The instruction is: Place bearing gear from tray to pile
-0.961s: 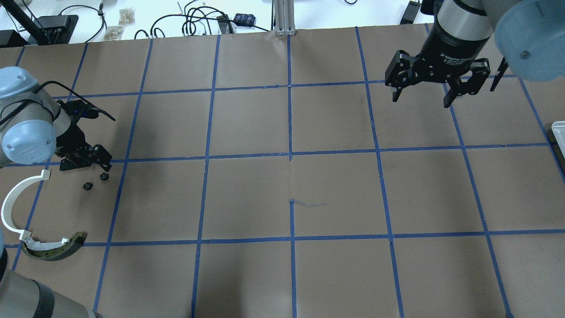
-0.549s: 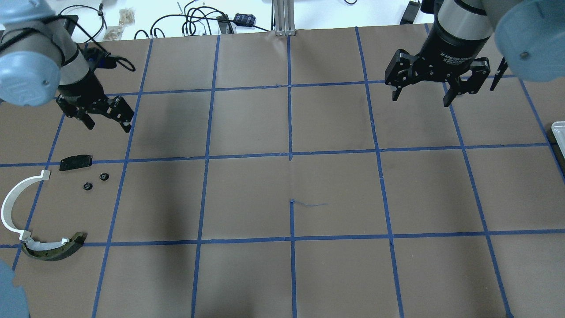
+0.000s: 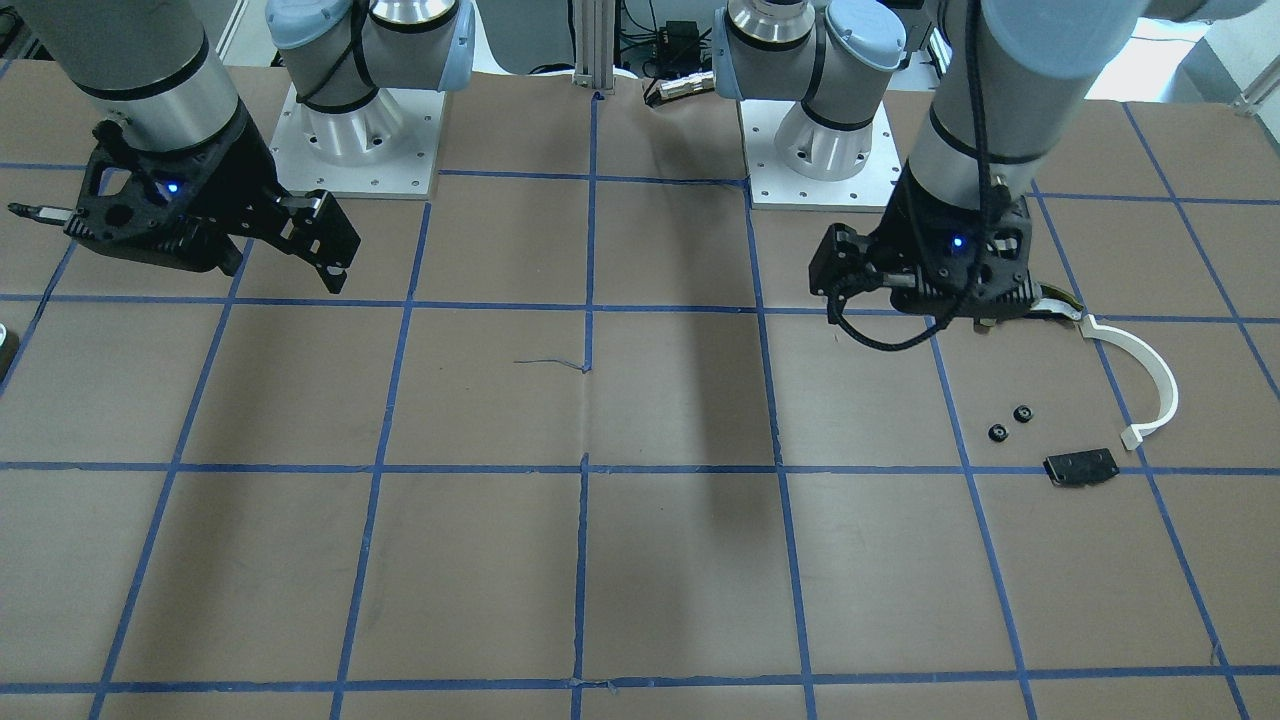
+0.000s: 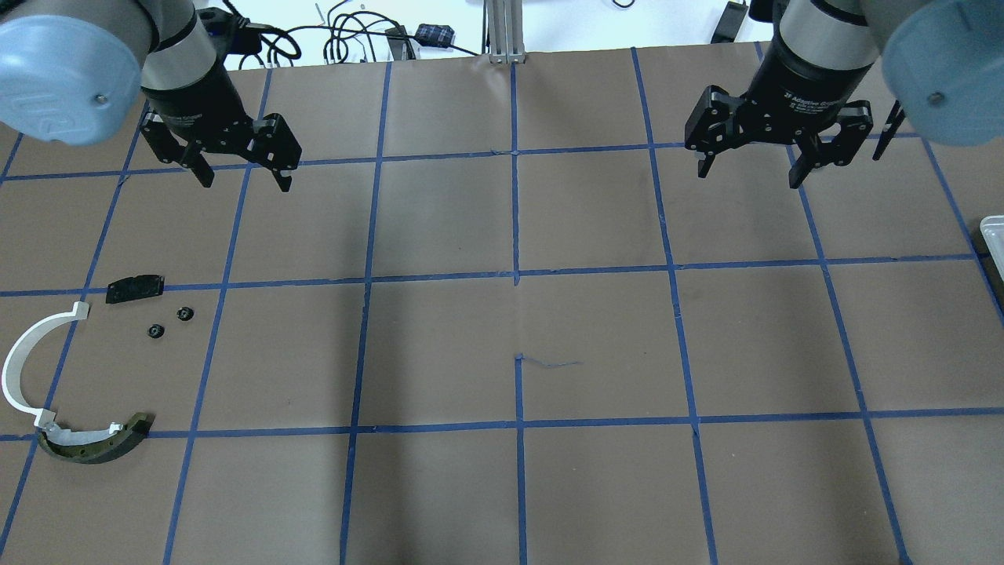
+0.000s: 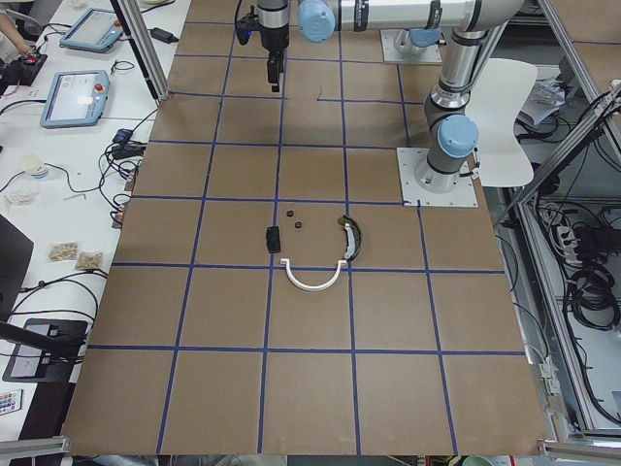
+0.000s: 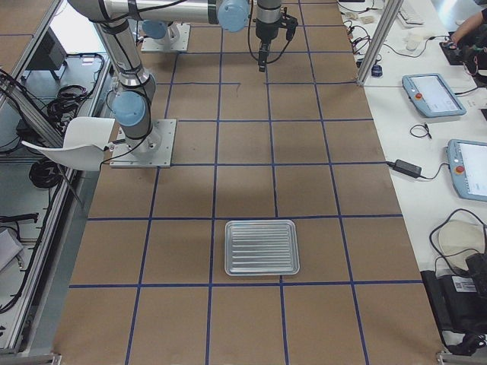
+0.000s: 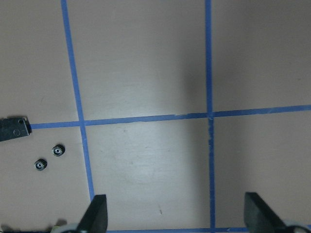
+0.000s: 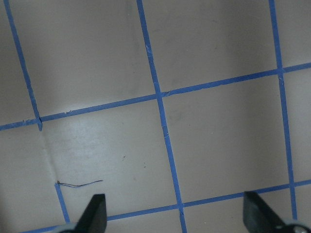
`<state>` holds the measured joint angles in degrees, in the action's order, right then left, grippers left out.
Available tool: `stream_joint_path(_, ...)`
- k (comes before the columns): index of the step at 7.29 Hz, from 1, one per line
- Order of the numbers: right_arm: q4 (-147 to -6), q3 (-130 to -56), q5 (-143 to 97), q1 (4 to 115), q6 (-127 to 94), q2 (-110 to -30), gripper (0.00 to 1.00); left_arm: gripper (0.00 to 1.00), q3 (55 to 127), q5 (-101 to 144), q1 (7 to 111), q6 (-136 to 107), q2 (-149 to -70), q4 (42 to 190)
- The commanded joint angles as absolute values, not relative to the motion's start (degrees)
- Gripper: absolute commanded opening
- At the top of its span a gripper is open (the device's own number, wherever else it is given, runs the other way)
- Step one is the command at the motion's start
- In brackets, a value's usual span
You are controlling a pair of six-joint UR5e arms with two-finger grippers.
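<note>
Two small black bearing gears lie on the table beside the pile. The pile is a flat black plate, a thin white arc and a dark curved piece with pale trim. My left gripper is open and empty, up above the table, beyond the pile and to its right. The left wrist view shows both gears and the plate's end at its left edge. My right gripper is open and empty at the far right. The metal tray holds no parts that I can see.
Only the tray's edge shows at the overhead view's right border. Brown paper with a blue tape grid covers the table. Cables and small devices lie beyond the far edge. An aluminium post stands at the far middle.
My left gripper has risen from the black plate beside the gears and moved away toward the far side and to the right, open and empty. The plate stays on the table. The right arm has not moved.
</note>
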<state>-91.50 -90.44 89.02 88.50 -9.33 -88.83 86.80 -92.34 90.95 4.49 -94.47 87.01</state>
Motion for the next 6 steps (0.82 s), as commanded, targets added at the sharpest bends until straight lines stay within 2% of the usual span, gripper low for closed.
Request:
stream_joint_path(1,-91.5,-90.4,88.9,88.5,-9.3,-88.9,1.0,1.0,87.4,-87.3,92.4,4.8,-90.5,87.2)
stream_joint_path(6,-90.9,-90.5,89.1,88.5,-9.3,-88.9,1.0,1.0,89.7,-92.8,91.5,4.7,-91.6,86.9)
